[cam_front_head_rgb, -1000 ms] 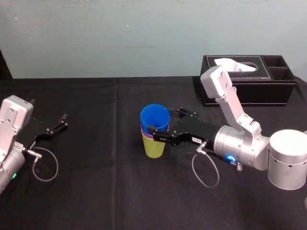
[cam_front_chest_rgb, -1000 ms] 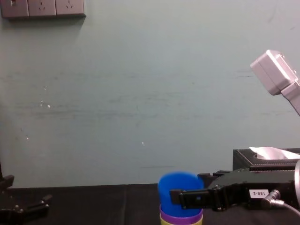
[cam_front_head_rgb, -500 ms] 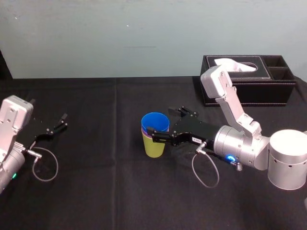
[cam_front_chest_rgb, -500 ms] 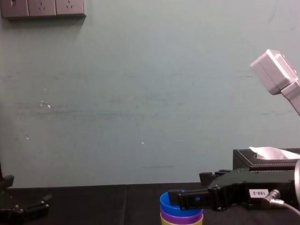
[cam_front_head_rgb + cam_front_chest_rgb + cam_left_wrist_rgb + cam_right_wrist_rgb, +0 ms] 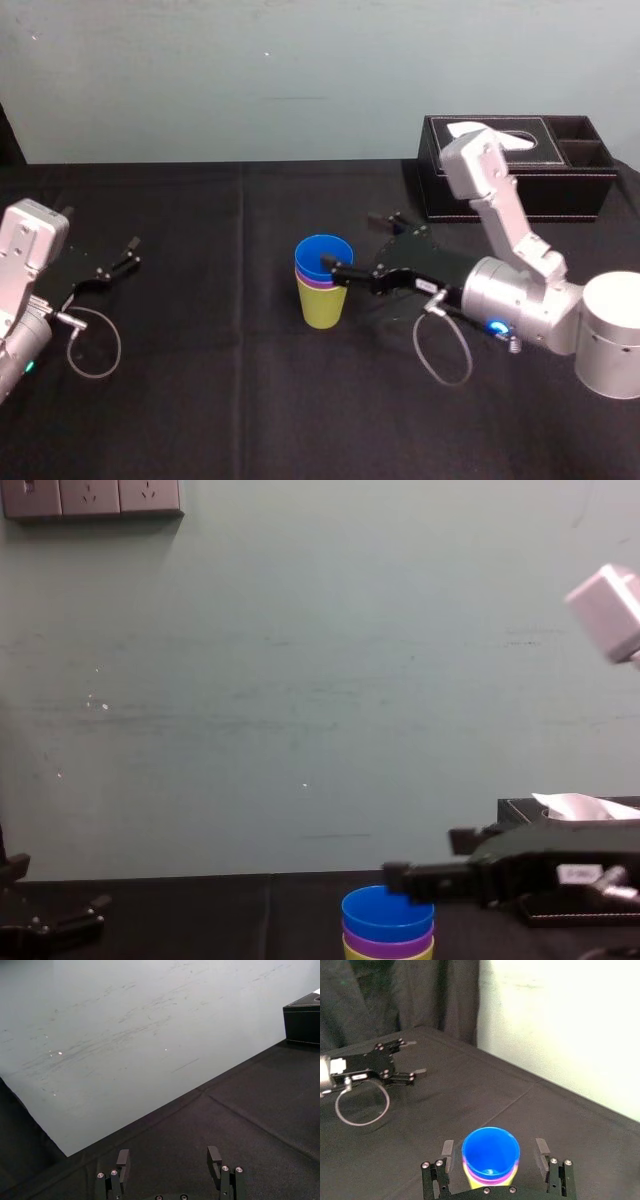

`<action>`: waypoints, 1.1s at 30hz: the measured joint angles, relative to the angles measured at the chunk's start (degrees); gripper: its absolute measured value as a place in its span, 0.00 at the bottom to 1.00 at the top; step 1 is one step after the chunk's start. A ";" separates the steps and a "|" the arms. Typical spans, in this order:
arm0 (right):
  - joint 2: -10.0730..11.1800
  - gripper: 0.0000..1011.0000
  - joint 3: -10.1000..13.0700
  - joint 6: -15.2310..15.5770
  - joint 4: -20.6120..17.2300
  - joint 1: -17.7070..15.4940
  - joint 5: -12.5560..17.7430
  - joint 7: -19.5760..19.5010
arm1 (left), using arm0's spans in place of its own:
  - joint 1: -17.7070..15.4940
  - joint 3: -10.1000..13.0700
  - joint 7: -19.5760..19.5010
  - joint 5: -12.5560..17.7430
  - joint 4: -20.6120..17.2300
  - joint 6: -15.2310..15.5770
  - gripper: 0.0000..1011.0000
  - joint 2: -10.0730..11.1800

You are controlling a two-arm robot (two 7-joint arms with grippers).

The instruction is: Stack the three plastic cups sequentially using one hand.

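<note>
Straddling the stack mid-surface, blue cup (image 5: pixel 322 256) in purple cup (image 5: pixel 316 283) in yellow-green cup (image 5: pixel 320 308), the right gripper (image 5: pixel 494 1149) has its fingers (image 5: pixel 541 1147) spread clear, so stacking looks done and a straight retreat comes next; the left gripper (image 5: pixel 128 252) sits parked, fingers apart.

The head camera looks forward and down from high onto the black table (image 5: pixel 200 400), with the stacked cups (image 5: pixel 322 282) at mid distance. The chest camera sits low, near table level, facing the wall, and meets those cups side-on. The right wrist camera peers over the right hand (image 5: pixel 494 1146), close above the same cups, toward the left hand (image 5: pixel 417 1057). The left wrist camera looks past that hand across the table to the wall.
</note>
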 joint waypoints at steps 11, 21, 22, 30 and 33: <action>3.55 0.99 7.12 -4.29 -3.11 -6.19 0.66 -3.00 | 0.00 0.00 0.00 0.00 0.00 0.00 1.00 0.00; 4.52 0.99 11.10 -8.39 -1.59 -10.60 -0.54 -3.78 | 0.00 0.00 0.00 0.00 0.00 0.00 1.00 0.00; 4.52 0.99 11.27 -8.68 -1.39 -10.87 -0.73 -3.82 | 0.00 0.00 0.00 0.00 0.00 0.00 1.00 0.00; 4.36 0.99 12.15 -10.52 0.08 -12.44 -1.91 -3.78 | 0.00 0.00 0.00 0.00 0.00 0.00 1.00 0.00; 4.36 0.99 12.13 -10.49 0.03 -12.39 -1.87 -3.78 | 0.00 0.00 0.00 0.00 0.00 0.00 1.00 0.00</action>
